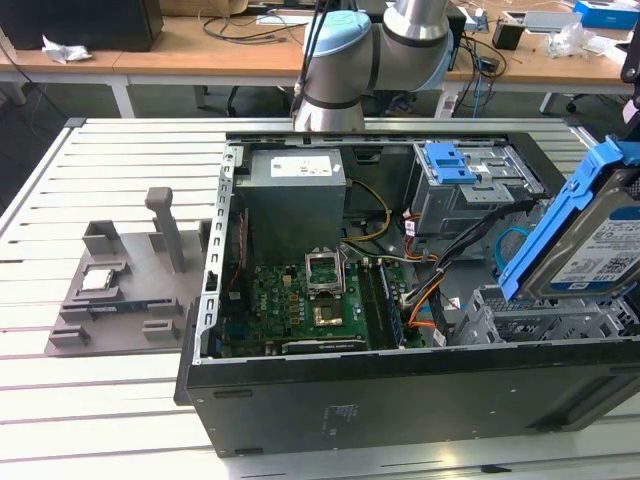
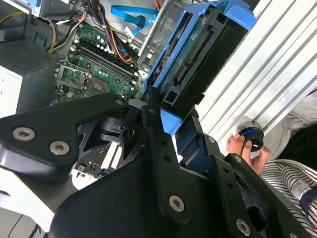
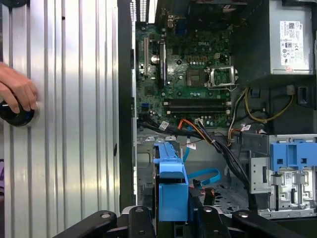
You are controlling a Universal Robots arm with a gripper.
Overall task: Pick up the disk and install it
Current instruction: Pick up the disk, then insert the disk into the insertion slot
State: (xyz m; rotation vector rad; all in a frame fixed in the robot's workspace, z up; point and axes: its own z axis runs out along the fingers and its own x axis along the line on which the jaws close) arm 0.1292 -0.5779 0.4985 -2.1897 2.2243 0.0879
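Pincer: The pincer (image 3: pixel 172 214) is clamping the disk (image 1: pixel 590 240), its two black fingers (image 3: pixel 139 219) pressing in on either side of the blue bracket with only the bracket's width between them.

Disk: The silver drive in its blue frame is hanging tilted at the exterior view's right. Its labelled face is turning towards the camera and its lower edge is dipping towards the grey drive cage (image 1: pixel 540 320) at the corner of the computer case (image 1: pixel 400 400). Whether it is touching the cage cannot be told.

Disk against pincer: In both wrist views the drive is reaching straight out from between the fingers, away from the wrist. The end of the blue bracket is sitting in the grip, and the connector edge is showing in the second wrist view.

Case: The open tower is lying on its side on the slatted tabletop (image 1: pixel 100 400), exposing the green motherboard (image 1: pixel 300 300), the grey power supply (image 1: pixel 295 190) and a blue latch piece (image 1: pixel 450 160) atop the upper bay.

Arm: The robot arm (image 1: pixel 370 50) is reaching in from behind the case.

Person: A hand (image 3: pixel 17 91) is resting on a black knob (image 3: pixel 15 115) on the tabletop beside the case.

Fixture: A grey tray (image 1: pixel 120 300) holding a small square chip (image 1: pixel 103 280) is sitting well apart, at the exterior view's left.
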